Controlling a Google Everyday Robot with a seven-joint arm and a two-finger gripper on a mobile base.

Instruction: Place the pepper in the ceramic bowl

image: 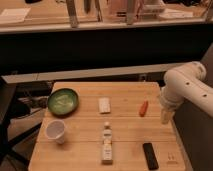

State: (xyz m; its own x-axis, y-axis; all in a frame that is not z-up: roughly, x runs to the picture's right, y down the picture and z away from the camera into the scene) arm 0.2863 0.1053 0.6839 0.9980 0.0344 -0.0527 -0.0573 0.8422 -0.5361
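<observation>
At counter's (125,95) right edge, noted gripper (166,117) hanging high, open-or-closed state not discernible; found pepper (143,108) well below it to the left, untouched, well apart from ceramic bowl (63,101).

Lower left on table (82,150): white cup (56,131). Centre: white packet (104,105). Just below: bottle (107,144) lying flat. Lower right: black remote (150,155).

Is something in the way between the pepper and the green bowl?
Yes, a small white block lies flat right between the pepper and the ceramic bowl. The gripper hangs well above and to the right of the pepper, with nothing between them.
</observation>
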